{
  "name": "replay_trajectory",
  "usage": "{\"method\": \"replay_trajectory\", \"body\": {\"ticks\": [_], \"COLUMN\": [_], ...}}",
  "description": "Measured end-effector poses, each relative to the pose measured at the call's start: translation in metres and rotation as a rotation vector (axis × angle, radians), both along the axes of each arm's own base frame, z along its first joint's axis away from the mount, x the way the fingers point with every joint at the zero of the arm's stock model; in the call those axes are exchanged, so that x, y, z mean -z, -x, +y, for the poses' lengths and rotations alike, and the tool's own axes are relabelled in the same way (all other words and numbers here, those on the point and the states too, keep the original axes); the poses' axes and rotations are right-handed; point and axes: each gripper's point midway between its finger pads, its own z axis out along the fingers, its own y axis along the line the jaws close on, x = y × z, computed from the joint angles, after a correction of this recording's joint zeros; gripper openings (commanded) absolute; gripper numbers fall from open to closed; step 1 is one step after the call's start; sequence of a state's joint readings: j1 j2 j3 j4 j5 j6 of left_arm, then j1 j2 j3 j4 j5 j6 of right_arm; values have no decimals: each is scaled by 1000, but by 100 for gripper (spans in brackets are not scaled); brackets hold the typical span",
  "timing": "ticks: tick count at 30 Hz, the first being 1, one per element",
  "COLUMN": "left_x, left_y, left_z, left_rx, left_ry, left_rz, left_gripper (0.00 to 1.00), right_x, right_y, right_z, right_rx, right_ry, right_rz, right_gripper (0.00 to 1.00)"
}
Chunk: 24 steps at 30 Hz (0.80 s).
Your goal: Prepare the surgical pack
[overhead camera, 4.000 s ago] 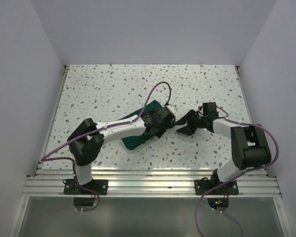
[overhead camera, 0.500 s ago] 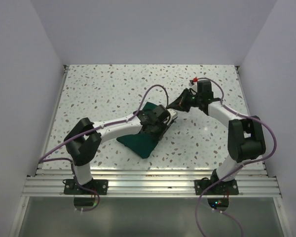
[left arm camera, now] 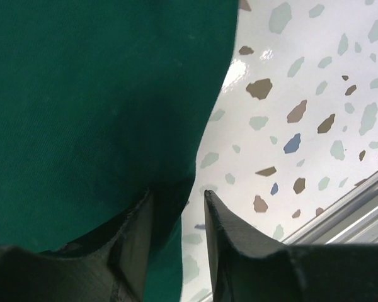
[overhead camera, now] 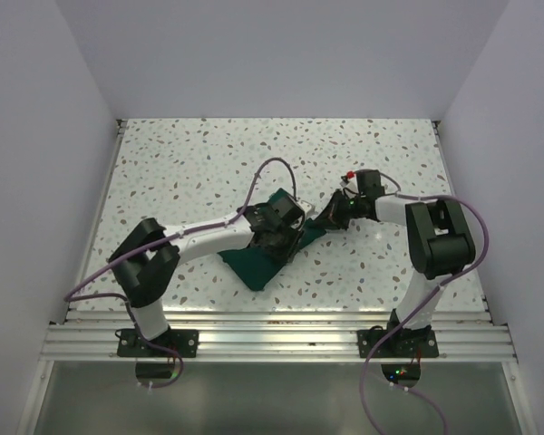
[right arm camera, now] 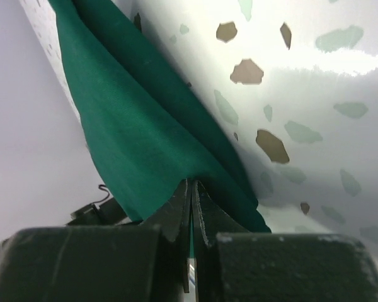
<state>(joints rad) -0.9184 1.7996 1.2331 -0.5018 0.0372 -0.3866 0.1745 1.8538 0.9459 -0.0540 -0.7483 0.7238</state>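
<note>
Drape (overhead camera: pixel 257 264) pinched in R jaws; fold btwn L jaws.

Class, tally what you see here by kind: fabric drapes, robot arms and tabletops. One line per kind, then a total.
green drape: 1
robot arms: 2 (left arm, right arm)
speckled tabletop: 1
Total: 4
</note>
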Motion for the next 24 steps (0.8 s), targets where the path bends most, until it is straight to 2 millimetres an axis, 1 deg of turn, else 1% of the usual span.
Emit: {"method": "replay_trajectory", "body": {"ticks": [1,3,6,8,9,10,12,13,15,16,20,22,24], "left_x": [-3,-15,-40,-54,-60,-62,-55,-48,-30,-23,-9,-5,-4], "left_y": [1,6,16,23,27,32,40,43,47,48,47,43,38], "left_z": [4,14,32,41,47,52,64,71,90,100,127,135,141], "left_rx": [-16,-50,-103,-131,-149,-170,-194,-217,-272,-302,-397,-435,-463], "left_ry": [-1,1,30,65,82,97,92,81,35,10,-39,-44,-41], "left_rz": [-1,-4,-13,-20,-17,-7,22,42,93,116,167,179,186], "left_gripper": [45,45,42,33,26,23,14,8,5,1,0,0,0], "right_x": [-1,-4,-19,-34,-41,-48,-57,-60,-61,-60,-58,-59,-56], "right_y": [2,5,8,10,12,14,18,21,26,29,40,44,47], "right_z": [-1,-5,-11,-14,-16,-17,-19,-19,-19,-18,-12,-2,12], "right_rx": [-5,-9,-15,-21,-24,-26,-29,-34,-43,-49,-89,-124,-165], "right_ry": [10,41,86,104,110,116,123,124,128,132,139,121,94], "right_rz": [-1,-6,-36,-67,-84,-97,-110,-113,-107,-99,-77,-67,-57], "right_gripper": [0,0,0,0,0,0,0,0,0,0,0,0,0]}}
